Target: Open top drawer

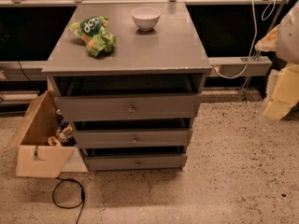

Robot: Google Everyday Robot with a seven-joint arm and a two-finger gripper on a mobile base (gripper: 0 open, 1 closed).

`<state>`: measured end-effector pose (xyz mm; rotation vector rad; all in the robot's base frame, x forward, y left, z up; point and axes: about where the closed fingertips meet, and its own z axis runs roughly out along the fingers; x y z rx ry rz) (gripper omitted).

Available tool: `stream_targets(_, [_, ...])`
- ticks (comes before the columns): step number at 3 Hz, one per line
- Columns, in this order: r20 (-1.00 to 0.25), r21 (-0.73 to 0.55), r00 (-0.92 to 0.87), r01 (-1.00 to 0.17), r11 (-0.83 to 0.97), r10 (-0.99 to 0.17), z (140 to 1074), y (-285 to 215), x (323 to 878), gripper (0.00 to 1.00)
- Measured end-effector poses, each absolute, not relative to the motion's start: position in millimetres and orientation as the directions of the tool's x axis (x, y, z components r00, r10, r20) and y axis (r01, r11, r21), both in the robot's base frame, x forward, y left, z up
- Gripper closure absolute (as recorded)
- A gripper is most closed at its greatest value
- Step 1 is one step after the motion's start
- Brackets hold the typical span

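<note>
The grey cabinet (131, 45) stands in the middle of the camera view with three drawers. The top drawer (93, 108) has the tallest front and a small round metal knob (131, 109). A dark gap shows between its front and the cabinet top, and its front stands a little further forward than the two shallower drawers (107, 138) (112, 162) below. My gripper (276, 107) shows as a pale shape at the right edge, well to the right of the cabinet and touching nothing.
A green snack bag (93, 34) and a white bowl (145, 17) sit on the cabinet top. An open cardboard box (39, 146) with items inside stands at the cabinet's left. A black cable (67, 195) loops on the speckled floor. A white cable (247, 45) hangs behind.
</note>
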<state>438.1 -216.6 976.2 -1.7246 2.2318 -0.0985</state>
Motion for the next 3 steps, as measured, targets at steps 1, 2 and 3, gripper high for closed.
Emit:
stream_targets(1, [-0.216,-0.232,-0.220,-0.935,0.269,-0.951,970.4,-213.5,438.3,0.00])
stream_targets(2, [-0.267,-0.156,-0.212,-0.953,0.260,-0.940,939.8,-196.9,439.0,0.00])
stream_targets(3, [-0.349,-0.089,-0.155,-0.976,0.197,-0.924,889.3,-145.7,440.2,0.00])
